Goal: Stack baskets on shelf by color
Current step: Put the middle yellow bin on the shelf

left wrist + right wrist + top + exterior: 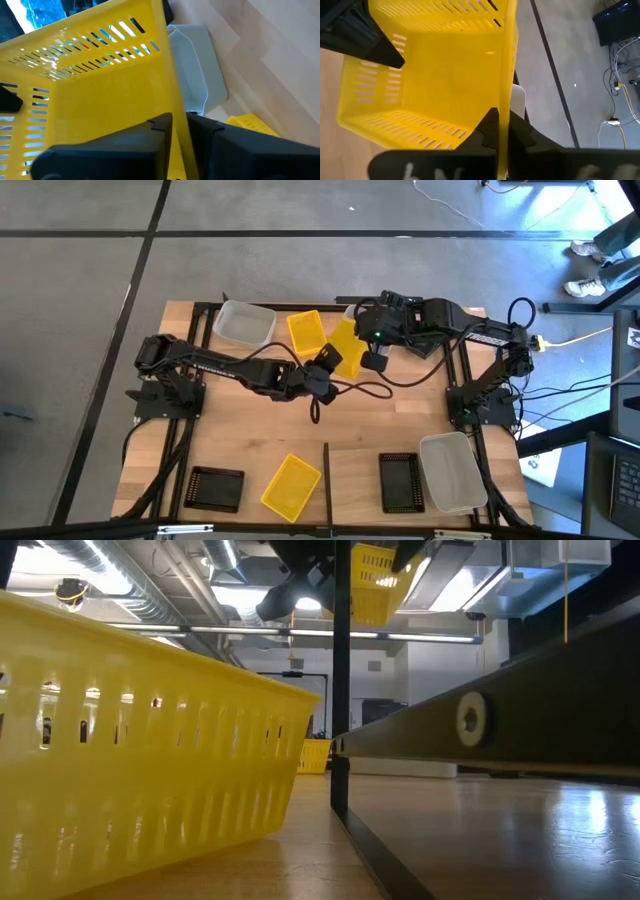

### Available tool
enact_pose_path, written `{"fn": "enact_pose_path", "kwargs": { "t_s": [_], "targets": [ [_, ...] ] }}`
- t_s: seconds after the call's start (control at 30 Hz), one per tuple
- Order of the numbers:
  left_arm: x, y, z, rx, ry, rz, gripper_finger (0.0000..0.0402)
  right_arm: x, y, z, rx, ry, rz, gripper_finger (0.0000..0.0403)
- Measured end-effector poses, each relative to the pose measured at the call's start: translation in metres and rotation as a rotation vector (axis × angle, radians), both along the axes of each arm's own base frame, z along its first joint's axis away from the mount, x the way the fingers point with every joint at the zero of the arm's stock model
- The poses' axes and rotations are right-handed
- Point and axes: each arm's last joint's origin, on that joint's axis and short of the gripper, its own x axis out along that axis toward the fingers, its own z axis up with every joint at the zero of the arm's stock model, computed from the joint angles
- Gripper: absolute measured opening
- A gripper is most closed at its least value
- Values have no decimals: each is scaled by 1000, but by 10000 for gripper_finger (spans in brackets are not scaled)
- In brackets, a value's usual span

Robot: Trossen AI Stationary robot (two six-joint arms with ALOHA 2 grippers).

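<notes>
A yellow basket [346, 346] hangs tilted in the air above the far middle of the worktop [400, 435], caught between both arms. The right gripper [502, 131] pinches one of its slotted walls, fingers pressed tight on the thin yellow rim. The left gripper [181, 131] straddles another wall of the same basket, its two dark fingers on either side of the plastic; whether they are clamped or only loosely around it I cannot tell. Just beside the lifted basket, a second yellow basket [306, 331] rests on the far part of the worktop, and next to that a translucent grey-white basket [243, 324] sits at the far left. Nearer the front edge, a third yellow basket [291, 485] lies at an angle just left of the thin dark divider [327, 475], with a black mesh basket [216, 488] further left. On the pale shelf [357, 475] right of the divider stand another black mesh basket [402, 481] and, just beside it, a larger grey-white basket [451, 471].
</notes>
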Motion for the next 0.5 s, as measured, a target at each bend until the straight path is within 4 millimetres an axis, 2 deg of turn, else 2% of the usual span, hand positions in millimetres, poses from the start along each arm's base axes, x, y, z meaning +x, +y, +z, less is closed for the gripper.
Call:
{"fn": "enact_pose_path", "kwargs": {
  "t_s": [0.23,0.5],
  "targets": [
    [0,-1,0,2,-4,2,50,0,0,0,0,-2,-1,4],
    [-1,-20,1,-31,-25,-60,50,0,-3,0,-50,10,-32,3]
  ]
}}
